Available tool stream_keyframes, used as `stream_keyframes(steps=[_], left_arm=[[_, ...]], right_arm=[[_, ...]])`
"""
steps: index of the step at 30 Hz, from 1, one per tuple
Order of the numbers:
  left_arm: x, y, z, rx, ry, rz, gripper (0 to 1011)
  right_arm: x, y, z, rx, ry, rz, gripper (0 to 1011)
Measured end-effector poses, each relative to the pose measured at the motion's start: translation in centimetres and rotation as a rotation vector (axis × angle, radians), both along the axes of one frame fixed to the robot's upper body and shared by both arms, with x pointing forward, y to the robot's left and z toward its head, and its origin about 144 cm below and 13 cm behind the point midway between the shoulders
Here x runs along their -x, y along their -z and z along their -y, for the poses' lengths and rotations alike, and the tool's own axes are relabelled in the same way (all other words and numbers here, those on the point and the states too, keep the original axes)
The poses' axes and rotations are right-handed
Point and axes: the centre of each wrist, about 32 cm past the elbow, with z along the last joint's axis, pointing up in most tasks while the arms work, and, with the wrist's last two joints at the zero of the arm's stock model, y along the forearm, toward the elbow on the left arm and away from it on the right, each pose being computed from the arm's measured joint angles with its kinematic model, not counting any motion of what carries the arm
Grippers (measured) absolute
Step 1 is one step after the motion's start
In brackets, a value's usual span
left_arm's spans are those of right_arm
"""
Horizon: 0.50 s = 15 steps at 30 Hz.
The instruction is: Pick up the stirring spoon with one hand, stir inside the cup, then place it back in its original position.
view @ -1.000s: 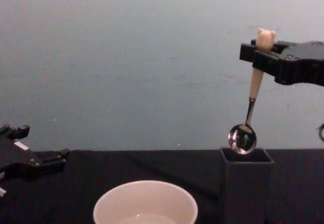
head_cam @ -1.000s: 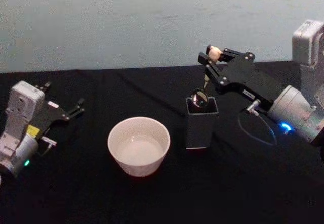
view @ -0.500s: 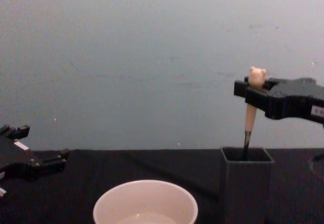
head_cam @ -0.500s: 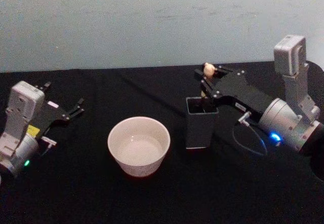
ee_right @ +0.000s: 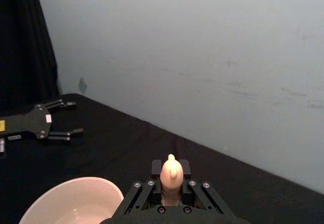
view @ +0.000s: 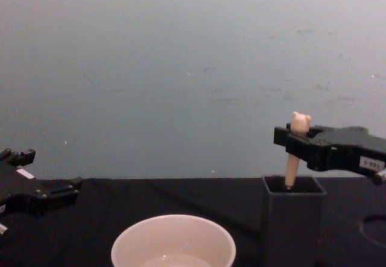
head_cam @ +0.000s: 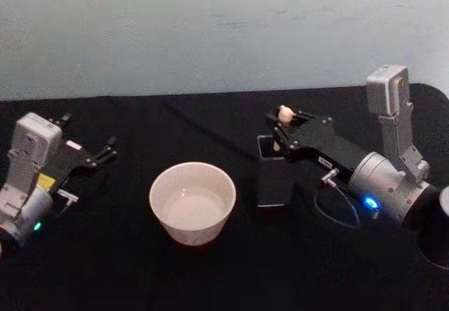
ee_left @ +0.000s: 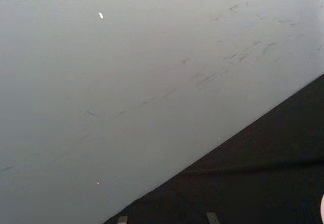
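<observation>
In the head view, the right gripper (head_cam: 284,123) is clamped on the beige bear-topped stirring spoon (head_cam: 283,114), whose lower part is sunk inside the tall dark grey square holder (head_cam: 275,180) standing on the black cloth-covered table (head_cam: 210,269). The wide round cream-white cup (head_cam: 192,202) sits just left of the holder, apart from it. The left gripper (head_cam: 106,150) rests at the table's left side, well away from the cup, its fingers spread apart.

In the right wrist view, the black fingers (ee_right: 152,189) close around the spoon's handle (ee_right: 171,176), with the cup's rim (ee_right: 76,193) below.

In the chest view, the bear head (view: 300,122) stands above the right gripper (view: 294,141), the handle upright and dipping into the holder's mouth (view: 294,185).
</observation>
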Motion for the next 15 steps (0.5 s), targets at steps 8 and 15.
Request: stream_keyframes(steps=[8,15], left_arm=[[0.0,0.0,0.0,0.000,0.000,0.000,1001],[0.0,0.0,0.0,0.000,0.000,0.000,1001]], right_arm=[[-0.1,0.8,-0.1,-0.005,0.027,-0.026,209],[-0.2,1.3,-0.2,-0.008,0.044,-0.045,209]])
